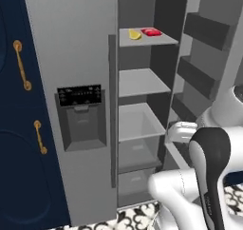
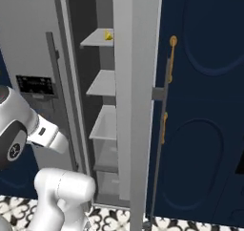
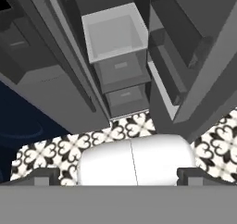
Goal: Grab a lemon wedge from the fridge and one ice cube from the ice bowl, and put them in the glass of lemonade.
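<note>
Gripper (image 3: pixel 118 174) jaws stand spread wide with nothing between them, the fingertips (image 3: pixel 44 174) poised high over black-and-white patterned floor tiles (image 3: pixel 55 151) in front of the fridge (image 1: pixel 76 81). Navy cabinets (image 1: pixel 19 129) with gold handles (image 1: pixel 22 65) flank the fridge on both sides. Its right door (image 1: pixel 209 53) is swung open, showing grey shelves (image 1: pixel 142 84) above and drawers (image 3: pixel 115 31) below; the left door, with its black dispenser panel (image 1: pixel 79 96), is closed. On the top shelf (image 1: pixel 147 39) lies the lemon wedge (image 1: pixel 135 34), just beside a flat red item (image 1: pixel 152 32). That wedge sits high above and well apart from the gripper, which looks down toward the lower drawers.
</note>
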Robot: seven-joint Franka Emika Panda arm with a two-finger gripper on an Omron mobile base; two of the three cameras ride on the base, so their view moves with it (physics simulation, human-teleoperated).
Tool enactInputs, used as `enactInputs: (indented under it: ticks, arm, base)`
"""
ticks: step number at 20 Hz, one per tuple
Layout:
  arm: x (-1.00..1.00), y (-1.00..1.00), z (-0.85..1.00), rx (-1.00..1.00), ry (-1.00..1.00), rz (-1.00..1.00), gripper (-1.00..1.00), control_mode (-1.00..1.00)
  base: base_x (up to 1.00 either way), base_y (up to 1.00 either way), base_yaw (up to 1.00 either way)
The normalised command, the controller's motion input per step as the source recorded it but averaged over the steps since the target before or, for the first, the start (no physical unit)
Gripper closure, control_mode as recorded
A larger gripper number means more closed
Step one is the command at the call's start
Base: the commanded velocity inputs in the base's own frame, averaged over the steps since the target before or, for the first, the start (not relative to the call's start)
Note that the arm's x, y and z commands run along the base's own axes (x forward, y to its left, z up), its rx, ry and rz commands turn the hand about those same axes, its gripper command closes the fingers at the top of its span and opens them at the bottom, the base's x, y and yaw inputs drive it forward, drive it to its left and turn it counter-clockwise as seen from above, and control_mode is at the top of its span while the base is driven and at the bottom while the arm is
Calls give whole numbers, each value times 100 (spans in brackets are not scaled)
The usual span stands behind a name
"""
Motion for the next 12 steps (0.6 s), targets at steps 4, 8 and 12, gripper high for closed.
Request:
enactInputs:
  ticks: [4, 8, 12]
  arm:
    - [0, 0, 0, 0, 0, 0, -100, 100]
    - [0, 0, 0, 0, 0, 0, -100, 100]
    - [0, 0, 0, 0, 0, 0, -100, 100]
  base:
    - [81, 0, -3]
    - [44, 0, -1]
    - [0, 6, -7]
